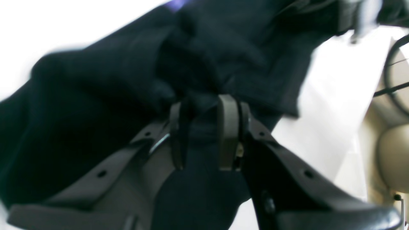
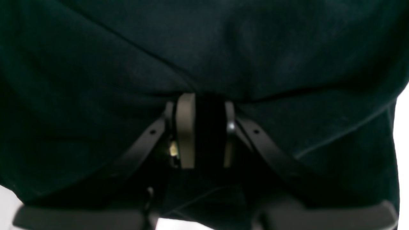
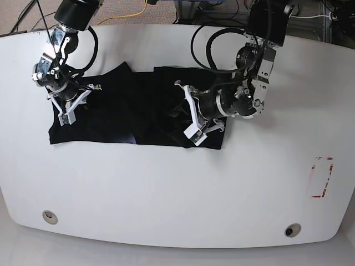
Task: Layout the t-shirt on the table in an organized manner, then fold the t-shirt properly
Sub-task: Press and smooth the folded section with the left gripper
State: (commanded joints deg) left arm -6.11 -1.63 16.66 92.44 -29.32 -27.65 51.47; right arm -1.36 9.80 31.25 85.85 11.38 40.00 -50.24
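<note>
The black t-shirt lies bunched and creased across the far middle of the white table. My left gripper sits over the shirt's right part. In the left wrist view this gripper is open just over the t-shirt, which lies on the table. My right gripper is at the shirt's left end. Seen from the right wrist, the gripper is shut on dark t-shirt fabric that fills almost the whole frame.
A red tape rectangle marks the table at the right. Two grey grommet holes sit near the front edge. Cables lie beyond the far edge. A beige rounded object lies past the table edge.
</note>
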